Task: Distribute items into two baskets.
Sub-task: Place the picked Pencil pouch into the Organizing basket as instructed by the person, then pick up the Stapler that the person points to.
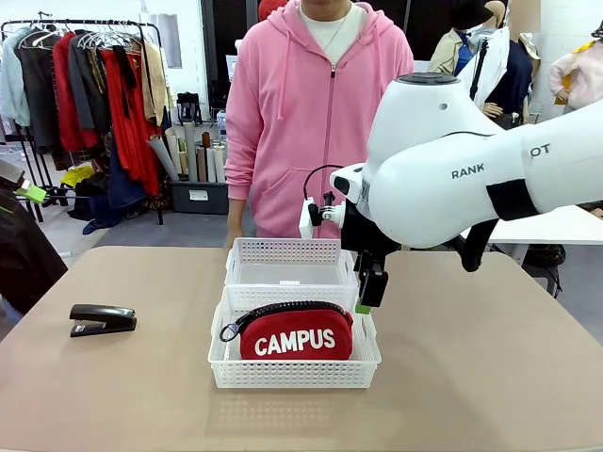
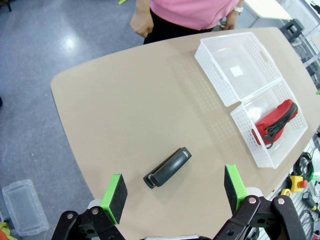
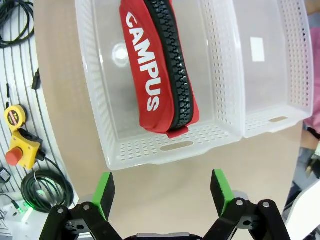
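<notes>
The red "CAMPUS" pouch [image 1: 297,335] lies in the near white basket [image 1: 294,375], zipper up. Behind it, touching it, stands the second basket [image 1: 287,250] with nothing in it but a small label. My right gripper [image 1: 367,303] hangs open just over the near basket's right rim. In the right wrist view the open right gripper [image 3: 162,192] is beside the basket [image 3: 165,150], apart from the pouch [image 3: 157,65]. The black stapler [image 1: 102,319] lies on the table at the left. My left gripper [image 2: 173,192] is open high up, off to the left of the stapler [image 2: 167,167].
A person in a pink hoodie [image 1: 316,113] stands at the far edge, hands down. A yellow emergency stop [image 3: 22,145], a tape measure and cables [image 3: 47,190] lie off the table's near edge. A clothes rack [image 1: 85,85] stands far left.
</notes>
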{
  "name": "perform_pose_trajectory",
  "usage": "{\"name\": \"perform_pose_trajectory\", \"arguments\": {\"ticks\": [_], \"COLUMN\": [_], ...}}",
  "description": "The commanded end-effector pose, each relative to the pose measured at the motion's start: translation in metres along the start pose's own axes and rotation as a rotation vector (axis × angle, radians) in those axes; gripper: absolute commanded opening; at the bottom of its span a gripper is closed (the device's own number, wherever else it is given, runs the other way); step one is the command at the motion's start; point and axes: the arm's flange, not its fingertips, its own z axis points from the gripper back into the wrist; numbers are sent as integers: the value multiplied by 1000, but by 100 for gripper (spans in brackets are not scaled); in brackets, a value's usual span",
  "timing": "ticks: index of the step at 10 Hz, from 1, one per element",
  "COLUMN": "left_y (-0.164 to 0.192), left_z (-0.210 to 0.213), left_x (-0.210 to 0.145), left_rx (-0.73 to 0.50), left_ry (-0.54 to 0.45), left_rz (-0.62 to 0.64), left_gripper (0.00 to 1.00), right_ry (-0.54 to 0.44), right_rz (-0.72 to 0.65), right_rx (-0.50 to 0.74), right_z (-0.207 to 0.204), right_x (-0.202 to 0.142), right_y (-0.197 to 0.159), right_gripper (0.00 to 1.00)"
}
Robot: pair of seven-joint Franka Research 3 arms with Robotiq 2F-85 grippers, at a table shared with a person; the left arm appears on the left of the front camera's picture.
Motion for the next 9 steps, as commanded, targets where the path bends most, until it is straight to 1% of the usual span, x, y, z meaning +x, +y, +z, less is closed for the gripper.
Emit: {"name": "perform_pose_trajectory", "arguments": {"ticks": [1,9], "left_y": [0,0], "left_z": [1,1], "left_x": [0,0], "left_rx": [-10,-10], "left_ry": [-6,-6], "left_rz": [-3,-3], "left_gripper": [100,100], "right_ry": [5,5], "right_rz": [10,10], "right_rx": [4,4], "right_z": [-3,-3], "right_x": [3,3], "right_y": [1,1], "right_gripper": [100,100]}}
